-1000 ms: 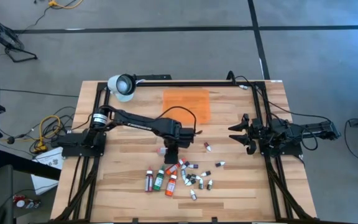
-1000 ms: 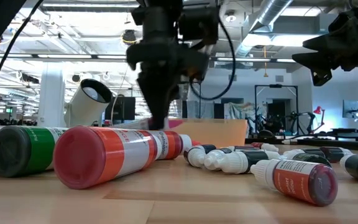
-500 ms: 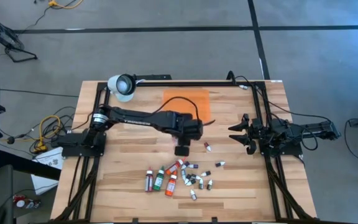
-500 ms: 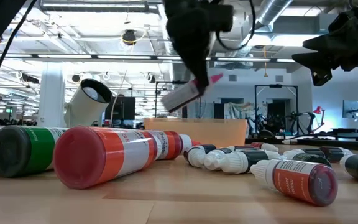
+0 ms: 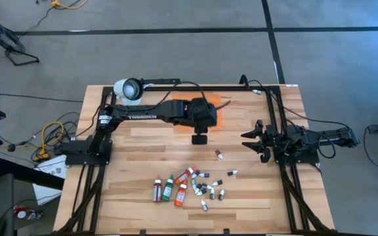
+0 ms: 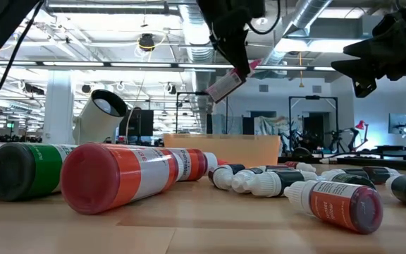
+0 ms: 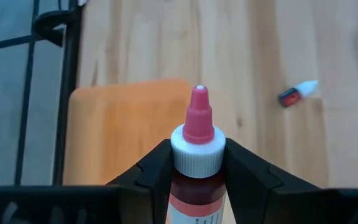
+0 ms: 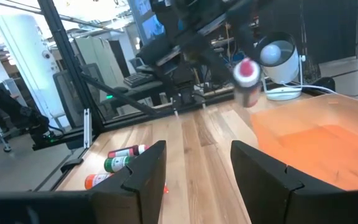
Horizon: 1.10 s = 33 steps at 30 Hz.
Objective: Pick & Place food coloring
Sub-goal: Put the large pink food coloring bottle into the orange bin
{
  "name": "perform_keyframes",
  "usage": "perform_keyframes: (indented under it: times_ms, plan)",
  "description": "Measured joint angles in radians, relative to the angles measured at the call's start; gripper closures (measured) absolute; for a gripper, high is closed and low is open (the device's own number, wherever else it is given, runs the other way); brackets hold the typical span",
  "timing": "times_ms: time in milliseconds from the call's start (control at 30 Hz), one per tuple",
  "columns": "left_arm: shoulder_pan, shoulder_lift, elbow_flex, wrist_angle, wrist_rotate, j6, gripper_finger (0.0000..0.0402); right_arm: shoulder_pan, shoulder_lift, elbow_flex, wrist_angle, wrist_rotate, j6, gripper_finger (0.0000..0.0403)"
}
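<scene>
My left gripper (image 5: 199,136) hangs above the near edge of the flat orange mat (image 5: 184,103), shut on one food coloring bottle (image 7: 196,140) that has a white cap and a pink nozzle. The low view shows this bottle (image 6: 225,86) high off the table. The other food coloring bottles (image 5: 188,186) lie on their sides in a pile near the table's front, with red, orange and green ones (image 6: 122,176) closest to the low camera. My right gripper (image 5: 248,139) waits open at the table's right side, nothing between its fingers. My left gripper pinches the bottle between its two fingers at the white cap and the shoulder below it (image 7: 194,163). The fingers (image 7: 160,167) lie across the bottle, slanting down from above, and the pink nozzle (image 7: 198,112) sticks out past them. The bottle is tilted and lifted clear.
A white round lamp-like device (image 5: 128,90) stands at the table's far left corner. Two small droppers (image 5: 220,155) (image 5: 231,172) lie apart from the pile, to the right. Black frame rails (image 5: 277,118) run along the table's sides and far edge.
My left gripper has lifted the bottle off the table beside the pile, risen, and gone toward the far edge until it is above the orange mat's near edge. It has tipped from pointing straight down to a slant, and the bottle now hangs tilted and clear.
</scene>
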<state>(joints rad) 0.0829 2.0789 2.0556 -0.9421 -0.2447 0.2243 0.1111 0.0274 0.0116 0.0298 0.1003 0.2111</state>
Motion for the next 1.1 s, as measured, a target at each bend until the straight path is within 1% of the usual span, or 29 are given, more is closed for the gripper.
perform_keyframes:
  times_ms: [200, 400, 567, 733, 833, 933, 1033, 1100]
  plan:
    - [0.061, -0.006, 0.0, -0.002, 0.002, 0.022, 0.0286, 0.0, 0.0, 0.0, -0.001, -0.001, 0.019, 0.023]
    - [0.102, -0.047, 0.0, -0.002, 0.004, 0.054, 0.0286, 0.0, 0.0, 0.001, -0.013, -0.015, 0.029, 0.023]
    - [0.116, -0.127, 0.0, -0.016, 0.05, 0.056, 0.0287, 0.0, 0.002, 0.002, -0.018, -0.029, 0.04, 0.023]
    - [0.105, -0.233, -0.001, -0.069, 0.08, 0.04, 0.0287, 0.0, 0.007, 0.002, -0.021, -0.045, 0.051, 0.023]
    - [0.094, -0.295, -0.034, -0.078, 0.108, 0.022, 0.0287, 0.0, 0.007, 0.002, -0.023, -0.053, 0.052, 0.023]
    - [0.083, -0.355, -0.089, -0.077, 0.11, 0.008, 0.0287, 0.0, 0.007, 0.002, -0.023, -0.053, 0.052, 0.023]
    - [0.076, -0.411, -0.166, -0.068, 0.11, -0.001, 0.0287, 0.0, 0.007, 0.002, -0.023, -0.053, 0.053, 0.023]
    - [0.074, -0.454, -0.234, -0.032, 0.11, -0.002, 0.0287, 0.0, 0.007, 0.002, -0.023, -0.053, 0.053, 0.023]
